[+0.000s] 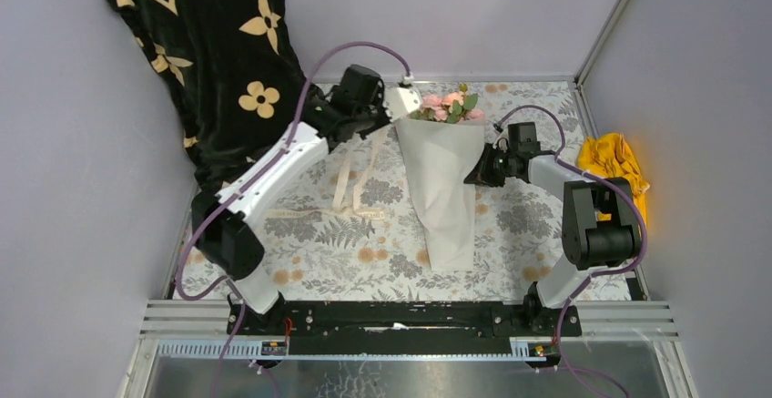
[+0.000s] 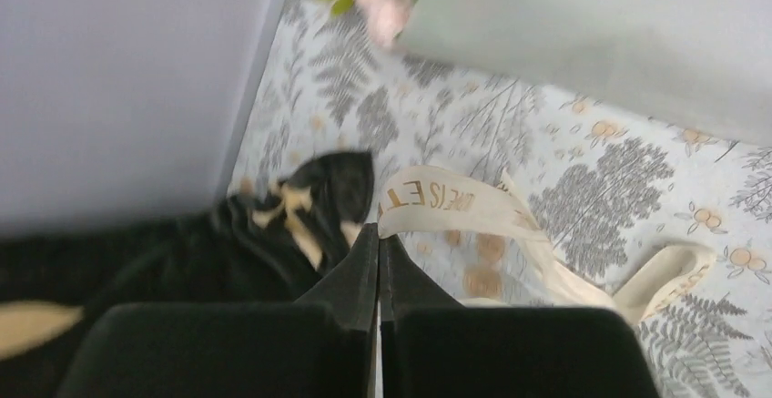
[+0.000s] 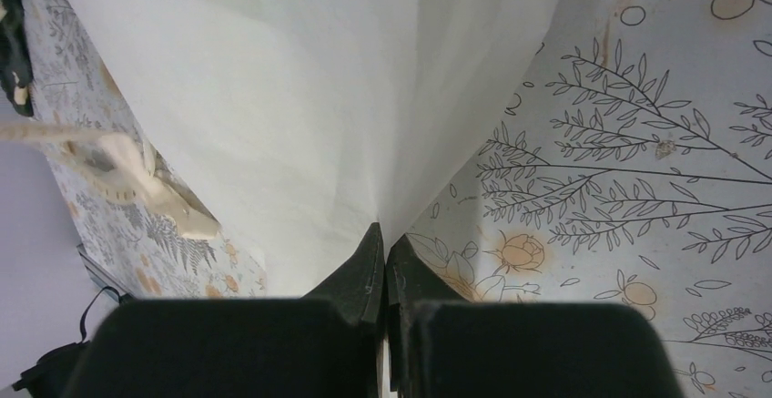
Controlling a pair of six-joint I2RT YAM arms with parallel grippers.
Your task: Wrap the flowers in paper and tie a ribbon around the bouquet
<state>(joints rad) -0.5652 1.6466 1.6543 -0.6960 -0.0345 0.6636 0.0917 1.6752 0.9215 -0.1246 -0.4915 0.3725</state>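
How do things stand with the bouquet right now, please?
Left claw shut, apparently pinching ribbon. Right claw shut on paper. Flowers wrapped, not yet tied. Nothing in the way.

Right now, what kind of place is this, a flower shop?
Probably a robot practice booth, not a shop: plain walls around one table, two robot arms bolted to a base rail, a single bouquet.
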